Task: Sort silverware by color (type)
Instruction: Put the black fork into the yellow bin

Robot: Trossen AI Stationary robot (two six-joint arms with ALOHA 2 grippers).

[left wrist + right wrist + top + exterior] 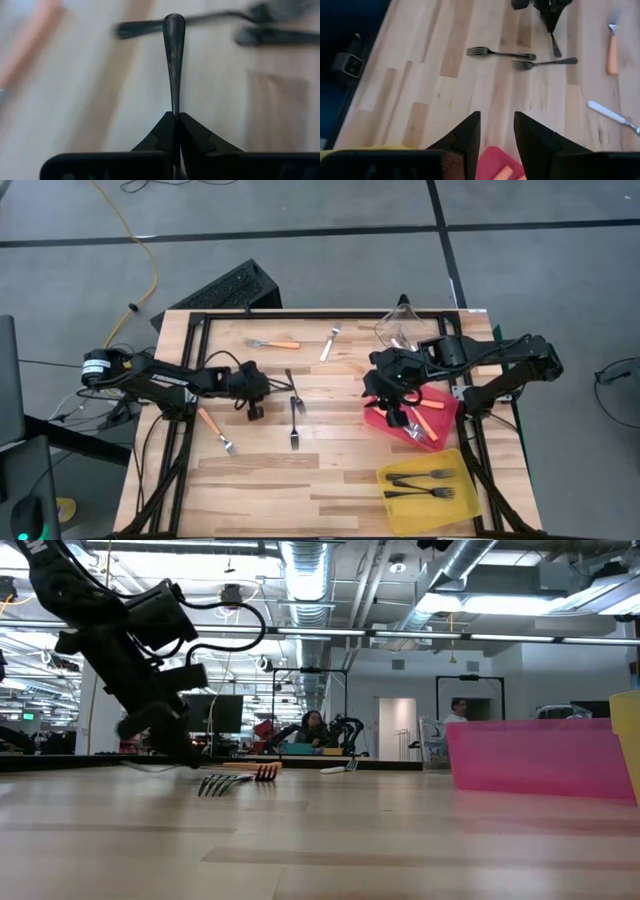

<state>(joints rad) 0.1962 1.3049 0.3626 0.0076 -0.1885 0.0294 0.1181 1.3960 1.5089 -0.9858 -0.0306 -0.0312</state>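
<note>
I see a slim all-black fork [173, 60] pinched by its handle in my left end effector [175, 125], whose fingers are closed tight on it; the handle widens to a rounded tip that points away from the wrist. It sits low over the middle-left of the wooden surface [330, 480]. Two more black forks [501, 53] lie just beyond it on the bare wood, nearly parallel, tines toward the same side. An orange-handled fork [214, 429] lies beside the left arm, another orange-handled one [275, 343] rests near the far edge, and a pale silver fork [329, 344] lies close to that. My right end effector [497, 135] hovers over the red bin [440, 425] with its fingers partly apart and nothing between them. The yellow bin [460, 500] holds black forks.
</note>
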